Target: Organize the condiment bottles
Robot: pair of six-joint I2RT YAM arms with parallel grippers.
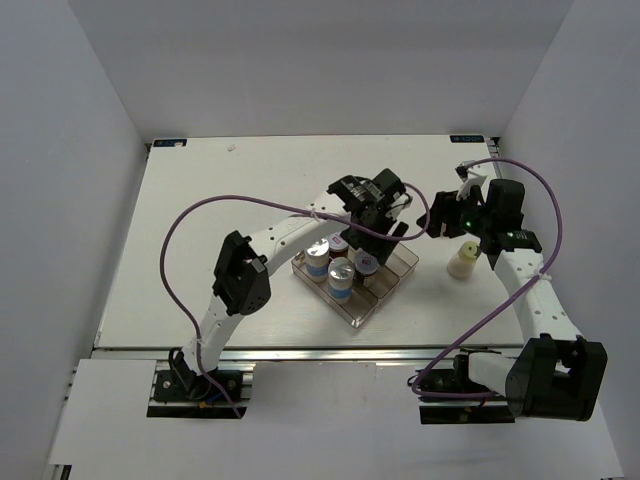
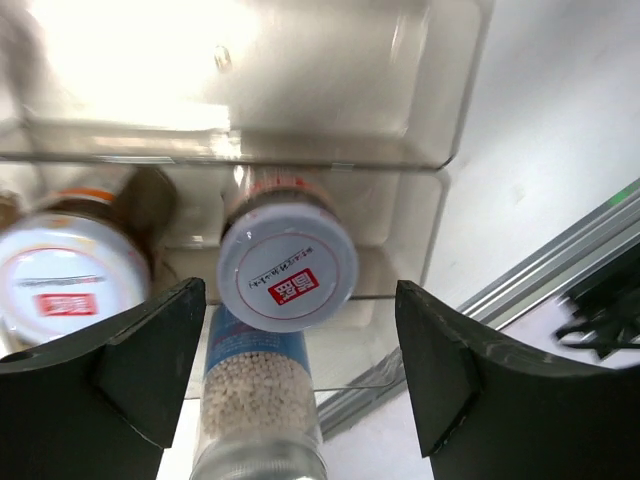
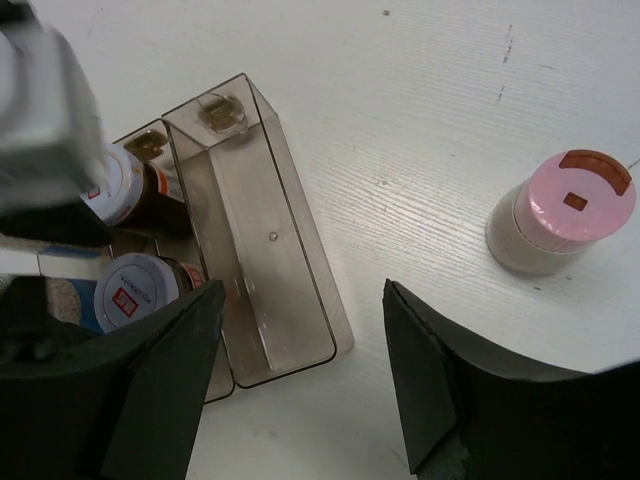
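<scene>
A clear divided tray (image 1: 400, 262) holds two silver-capped, blue-labelled bottles (image 1: 341, 268) and two brown bottles with red-marked white lids (image 1: 366, 263). My left gripper (image 1: 378, 228) hangs open just over them. In its wrist view a red-marked lid (image 2: 287, 270) lies between the open jaws, untouched, with a silver-capped bottle (image 2: 262, 400) below it. My right gripper (image 1: 436, 220) is open and empty over bare table by the tray's end (image 3: 260, 270). A pink-capped bottle (image 3: 560, 210) stands on the table. The top view shows a cream bottle (image 1: 462, 262) right of the tray.
The tray's right compartment (image 3: 255, 230) holds nothing. White walls enclose the table on three sides. A purple cable (image 1: 545, 200) loops off each arm. The table's metal front rail (image 2: 560, 260) runs close to the tray.
</scene>
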